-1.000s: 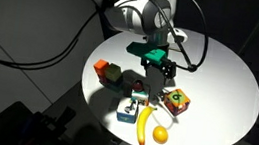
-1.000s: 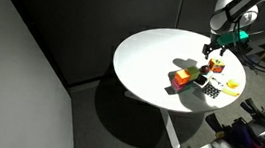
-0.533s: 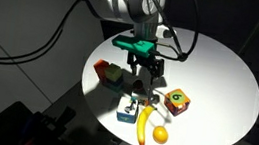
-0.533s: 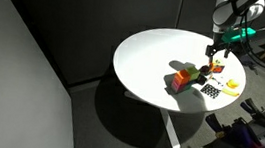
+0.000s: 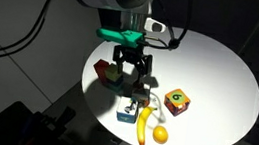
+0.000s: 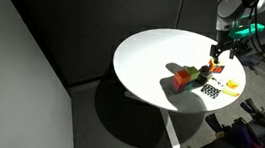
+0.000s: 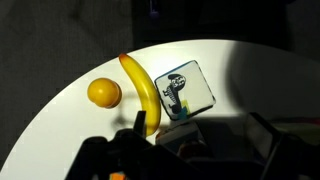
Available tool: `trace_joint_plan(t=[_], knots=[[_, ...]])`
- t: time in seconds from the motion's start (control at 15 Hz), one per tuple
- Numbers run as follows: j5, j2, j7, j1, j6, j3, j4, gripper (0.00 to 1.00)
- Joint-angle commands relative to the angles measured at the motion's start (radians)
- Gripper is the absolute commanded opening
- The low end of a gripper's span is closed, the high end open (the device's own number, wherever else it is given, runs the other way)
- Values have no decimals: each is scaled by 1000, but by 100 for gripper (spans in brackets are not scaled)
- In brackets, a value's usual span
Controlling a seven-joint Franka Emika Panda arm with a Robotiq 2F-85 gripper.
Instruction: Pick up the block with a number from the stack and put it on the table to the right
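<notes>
The block with a number, green top with a dark mark and orange-red sides, rests on the round white table, right of the other items; it also shows in an exterior view. The bluish-white cube sits apart from it near the front edge; the wrist view shows its white pictured face. My gripper hangs open and empty above the table between the plain cubes and the bluish-white cube, left of the numbered block. It also appears in an exterior view and, dark, in the wrist view.
A plain orange cube and a green cube sit left of my gripper. A banana and a small orange fruit lie by the front table edge; both show in the wrist view.
My gripper has moved left and up, away from the numbered block toward the plain cubes. The numbered block stays where it was on the table.
</notes>
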Motion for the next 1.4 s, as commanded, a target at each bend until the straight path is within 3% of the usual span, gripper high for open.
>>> trace_joint_plan(t=[0.0,0.53,1.33], knots=[[-3,-88,-9,-1,-58,18,-64,100],[1,-214,-18,2,-95,46,-155,100],[71,-383,-123,-4,13,64,-269,100]])
